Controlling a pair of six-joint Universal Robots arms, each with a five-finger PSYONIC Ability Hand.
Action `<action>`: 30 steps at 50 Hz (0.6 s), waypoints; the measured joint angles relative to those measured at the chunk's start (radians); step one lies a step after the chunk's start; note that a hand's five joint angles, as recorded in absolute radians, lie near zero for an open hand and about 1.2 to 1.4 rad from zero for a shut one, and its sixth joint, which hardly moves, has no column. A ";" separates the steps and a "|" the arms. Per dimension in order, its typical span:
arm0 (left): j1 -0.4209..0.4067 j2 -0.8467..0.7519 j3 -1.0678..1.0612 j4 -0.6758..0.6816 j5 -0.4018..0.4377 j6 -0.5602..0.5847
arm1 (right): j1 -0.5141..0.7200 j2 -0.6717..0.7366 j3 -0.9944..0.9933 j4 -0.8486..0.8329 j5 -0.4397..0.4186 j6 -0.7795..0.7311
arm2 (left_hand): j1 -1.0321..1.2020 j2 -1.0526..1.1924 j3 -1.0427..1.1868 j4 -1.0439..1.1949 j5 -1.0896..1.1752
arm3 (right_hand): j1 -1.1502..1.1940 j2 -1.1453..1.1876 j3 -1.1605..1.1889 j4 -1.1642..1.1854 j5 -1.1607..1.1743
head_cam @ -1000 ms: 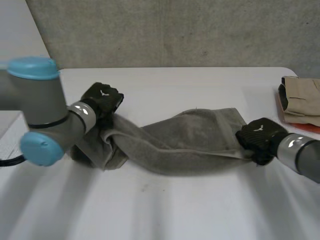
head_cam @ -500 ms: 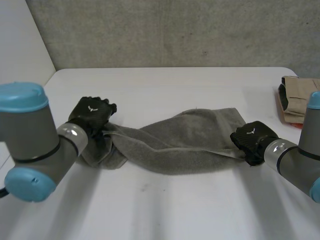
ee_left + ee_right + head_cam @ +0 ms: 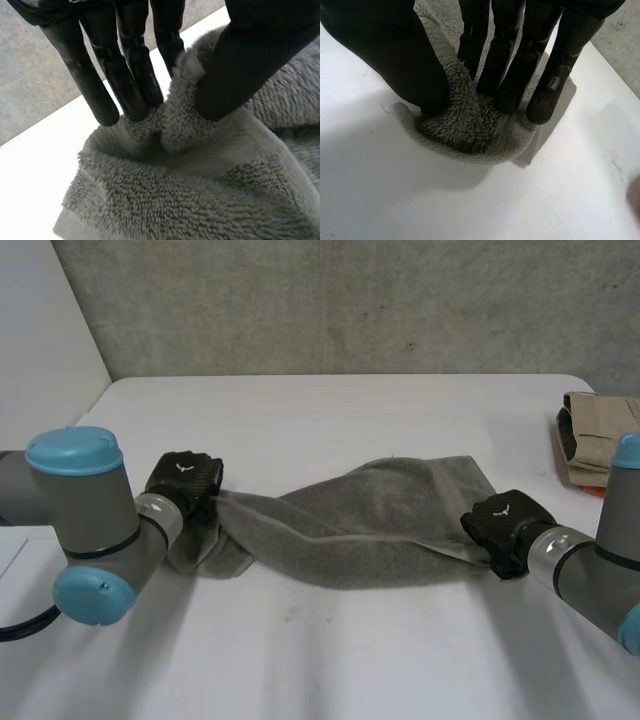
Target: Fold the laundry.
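Rumpled grey terry towel on white worktop, left hand fingers and thumb pinching one end, right hand fingers and thumb pinching the other end.

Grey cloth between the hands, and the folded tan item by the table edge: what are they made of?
The grey cloth looks like terry towelling, probably cotton: matte, with a fuzzy looped pile in the left wrist view, slumping in thick soft folds. The tan item looks like a smoother flat-woven fabric, matte, with crisp folds; the fibre cannot be told.
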 measured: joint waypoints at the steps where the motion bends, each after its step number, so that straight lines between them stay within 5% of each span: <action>1: 0.001 0.000 0.002 -0.001 0.000 0.001 | 0.000 -0.002 -0.001 0.001 0.001 -0.002 | 0.000 0.000 0.000 0.000 0.000 | 0.000 0.000 0.000 0.000 0.000; 13: 0.007 0.296 -0.099 -0.159 0.031 0.044 | -0.003 -0.232 -0.052 0.261 0.012 -0.161 | 0.000 0.062 0.063 0.065 0.018 | 0.000 0.000 0.000 0.000 0.000; 19: 0.040 0.425 -0.128 -0.341 0.088 0.206 | -0.003 -0.284 -0.085 0.464 0.016 -0.272 | 0.000 0.064 0.066 0.065 0.018 | 0.000 0.000 0.000 0.000 0.000; 30: 0.069 0.290 -0.086 -0.415 0.113 0.438 | 0.019 -0.119 -0.146 0.462 0.027 -0.287 | 0.000 0.064 0.066 0.065 0.018 | 0.000 0.000 0.000 0.000 0.007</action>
